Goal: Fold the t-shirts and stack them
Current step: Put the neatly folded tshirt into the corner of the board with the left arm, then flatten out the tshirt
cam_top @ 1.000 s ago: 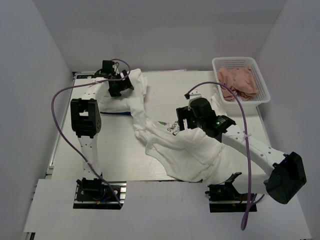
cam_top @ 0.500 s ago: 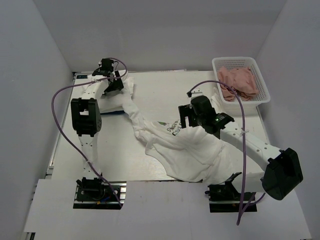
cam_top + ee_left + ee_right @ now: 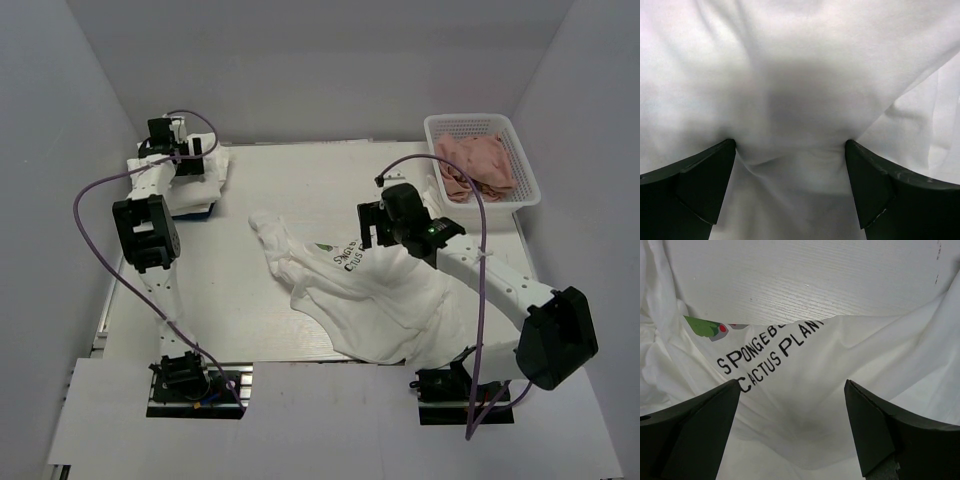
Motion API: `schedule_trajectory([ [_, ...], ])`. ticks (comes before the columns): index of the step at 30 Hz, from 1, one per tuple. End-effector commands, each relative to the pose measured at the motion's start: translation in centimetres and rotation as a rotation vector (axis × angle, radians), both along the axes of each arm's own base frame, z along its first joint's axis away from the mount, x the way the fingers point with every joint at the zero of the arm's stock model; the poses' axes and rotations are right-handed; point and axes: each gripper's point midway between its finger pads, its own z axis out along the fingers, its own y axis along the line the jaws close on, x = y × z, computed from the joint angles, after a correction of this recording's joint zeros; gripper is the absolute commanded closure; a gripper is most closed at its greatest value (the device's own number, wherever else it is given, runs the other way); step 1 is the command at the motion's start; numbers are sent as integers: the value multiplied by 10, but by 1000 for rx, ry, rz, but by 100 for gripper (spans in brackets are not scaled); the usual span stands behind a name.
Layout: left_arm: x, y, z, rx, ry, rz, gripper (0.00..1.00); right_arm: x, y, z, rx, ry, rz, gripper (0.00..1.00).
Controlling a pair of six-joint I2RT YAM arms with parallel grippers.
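Top external: bundle stacked, printed shirt (image 3: pixel 372 300) next.
Left hand (image 3: pixel 172 142), spread, rests on the bundle (image 3: pixel 197 176) at the table's (image 3: pixel 300 180) far-left corner. Right hand (image 3: pixel 372 226), spread, hovers over the crumpled printed shirt mid-table, which likely needs flattening first.

White table (image 3: pixel 320 185) carries a crumpled printed t-shirt (image 3: pixel 380 300) centre-right, a folded white bundle (image 3: pixel 205 185) far-left, and a white basket (image 3: pixel 468 117) far-right.

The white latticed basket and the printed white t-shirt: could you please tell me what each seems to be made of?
White latticed basket: probably rigid matte plastic, judging by its regular perforated walls. Printed white t-shirt: soft matte fabric, likely cotton; it creases and drapes limply.
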Motion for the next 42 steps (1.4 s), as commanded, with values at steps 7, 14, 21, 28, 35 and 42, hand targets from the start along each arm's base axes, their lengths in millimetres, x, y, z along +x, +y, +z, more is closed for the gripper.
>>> schedule_trajectory([
  [7,6,0,-34,56,72,-189,0,19,22,19,48,-3,28,10],
  [14,7,-1,26,3,3,-92,0,21,25,30,57,-10,35,10],
  [21,-14,-75,188,-257,-282,-212,0,18,21,38,96,-51,18,10],
  [28,-91,-181,203,-583,-176,-356,0,0,-4,28,161,-55,-115,10],
  [35,-193,-242,113,-589,82,-288,0,-32,-75,-8,77,-22,-409,10],
  [42,-275,-277,27,-609,360,-261,0,-74,-107,-57,35,161,-544,10],
])
